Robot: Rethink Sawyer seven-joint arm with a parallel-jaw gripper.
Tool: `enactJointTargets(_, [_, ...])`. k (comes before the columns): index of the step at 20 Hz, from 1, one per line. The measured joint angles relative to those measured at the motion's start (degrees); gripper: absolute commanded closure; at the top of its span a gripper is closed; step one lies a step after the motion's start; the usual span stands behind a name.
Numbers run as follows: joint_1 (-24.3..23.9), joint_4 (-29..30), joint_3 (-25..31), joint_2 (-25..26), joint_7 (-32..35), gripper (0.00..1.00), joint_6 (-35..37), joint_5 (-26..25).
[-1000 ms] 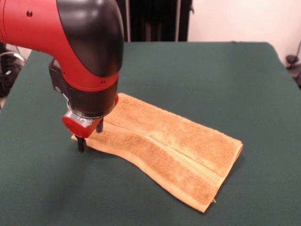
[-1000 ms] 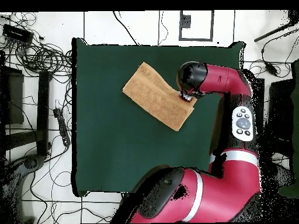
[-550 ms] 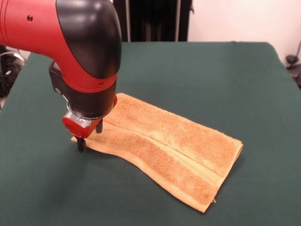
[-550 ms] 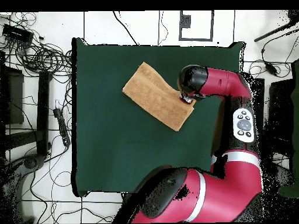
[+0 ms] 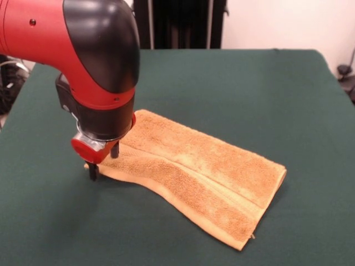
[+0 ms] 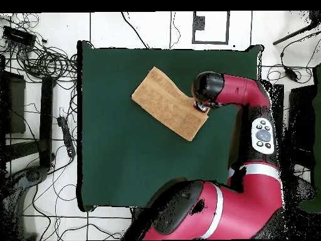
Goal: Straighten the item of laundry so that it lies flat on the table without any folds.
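The towel (image 5: pixel 194 177) lies folded double on the desk (image 5: pixel 249 88), running from the left middle toward the near right, while the gripper (image 5: pixel 104 160) stands at its left end, one of its fingers (image 5: pixel 93 172) just off the left corner.

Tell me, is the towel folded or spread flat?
Folded. The towel shows a doubled layer with a ridge along its length and stacked edges at its end.

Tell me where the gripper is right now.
In the front view the gripper is at the left, down at the left end of the folded towel, its fingers straddling that edge on the green table.
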Motion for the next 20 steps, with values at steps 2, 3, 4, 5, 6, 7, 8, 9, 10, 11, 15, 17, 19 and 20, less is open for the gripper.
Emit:
enactJointTargets(2, [0.0,0.21,0.0,0.0,0.0,0.0,-0.36,0.0])
enactJointTargets(3, [0.0,0.27,0.0,0.0,0.0,0.0,-0.48,0.0])
enactJointTargets(4, [0.0,0.35,0.0,-0.01,0.0,0.0,-0.61,0.0])
enactJointTargets(5, [0.0,0.45,0.0,0.0,0.0,0.0,-0.76,0.0])
enactJointTargets(6, [0.0,0.46,0.0,0.0,0.0,0.0,-0.76,0.0])
enactJointTargets(7, [0.0,0.46,0.0,0.0,0.0,0.0,-0.76,0.0])
enactJointTargets(8, [0.0,0.46,0.0,-0.01,0.0,0.0,-0.76,0.0])
enactJointTargets(9, [0.0,0.46,0.0,-0.01,0.0,0.0,-0.76,0.0])
enactJointTargets(10, [-0.01,0.46,0.02,-0.01,0.0,0.0,-0.76,0.0])
enactJointTargets(11, [-0.02,0.46,0.04,0.0,0.0,0.0,-0.76,0.02])
enactJointTargets(15, [-0.08,0.46,0.11,0.02,0.0,0.0,-0.76,0.02])
enactJointTargets(17, [-0.21,0.47,0.3,0.04,0.0,0.0,-0.75,0.12])
enactJointTargets(19, [-0.47,0.52,0.62,0.04,0.0,0.0,-0.76,0.39])
enactJointTargets(20, [-0.57,0.53,0.72,0.05,0.0,0.0,-0.76,0.53])
